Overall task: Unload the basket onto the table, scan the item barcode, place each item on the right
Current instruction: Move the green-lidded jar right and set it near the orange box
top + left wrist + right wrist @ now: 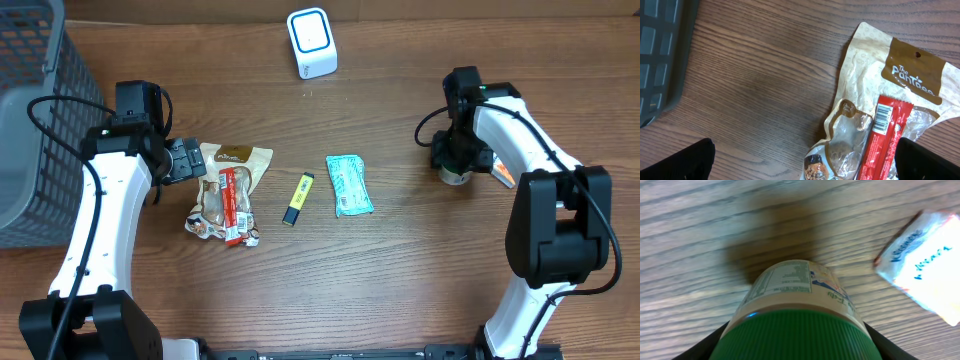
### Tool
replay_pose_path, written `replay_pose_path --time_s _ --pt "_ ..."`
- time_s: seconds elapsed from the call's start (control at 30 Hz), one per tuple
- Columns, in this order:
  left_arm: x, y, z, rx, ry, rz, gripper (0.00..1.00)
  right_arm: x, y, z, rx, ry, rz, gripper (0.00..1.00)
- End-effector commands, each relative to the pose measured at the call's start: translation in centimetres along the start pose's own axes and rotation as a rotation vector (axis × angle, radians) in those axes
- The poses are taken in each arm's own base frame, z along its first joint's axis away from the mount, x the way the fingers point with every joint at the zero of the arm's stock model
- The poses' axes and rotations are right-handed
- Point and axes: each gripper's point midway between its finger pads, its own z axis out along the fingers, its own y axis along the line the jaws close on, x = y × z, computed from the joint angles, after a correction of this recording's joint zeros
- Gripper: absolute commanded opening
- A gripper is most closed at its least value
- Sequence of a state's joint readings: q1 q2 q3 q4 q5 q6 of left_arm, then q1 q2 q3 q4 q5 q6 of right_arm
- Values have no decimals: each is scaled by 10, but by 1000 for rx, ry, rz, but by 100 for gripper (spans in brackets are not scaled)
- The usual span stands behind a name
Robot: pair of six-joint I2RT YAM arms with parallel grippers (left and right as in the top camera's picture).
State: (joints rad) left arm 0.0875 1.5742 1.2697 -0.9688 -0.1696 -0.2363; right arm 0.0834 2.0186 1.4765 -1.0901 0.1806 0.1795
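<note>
- Jar (795, 287) stands on the desk (400, 280), off to the right of the scanner (311, 42) and nearer the robot, well apart from it.
- Right fingers (697, 350) are opening around its green ribbed lid; left fingers (675, 162) are spread wide w/ nothing held (a snack bag (875, 100) lies below).
- Handling, prob.: rigid, mid-weight. Ribs give bite and the glossy label looks slick, so the lid is the best hold.
- Upright, long axis vertical, lid up; barcode not visible.

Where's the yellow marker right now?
Overhead view: the yellow marker lies near the middle of the table, between the snack bag on its left and the teal packet on its right, touching neither.
</note>
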Motion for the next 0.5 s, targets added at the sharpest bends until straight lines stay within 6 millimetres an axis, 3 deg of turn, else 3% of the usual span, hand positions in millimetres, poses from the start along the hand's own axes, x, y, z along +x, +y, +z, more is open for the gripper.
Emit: replay_pose_path --time_s 0.0,0.17,0.3,0.47 --pt "-2 2 1 -11 -1 -6 100 4 -26 10 53 22 37 74" --pt "-2 2 1 -11 -1 -6 100 3 -31 12 -3 35 99 98" --pt "-2 2 1 -11 -1 -6 99 -6 -27 2 -40 17 108 100" --pt "-2 2 1 -11 -1 -6 100 -29 -30 -42 -54 -40 115 100"
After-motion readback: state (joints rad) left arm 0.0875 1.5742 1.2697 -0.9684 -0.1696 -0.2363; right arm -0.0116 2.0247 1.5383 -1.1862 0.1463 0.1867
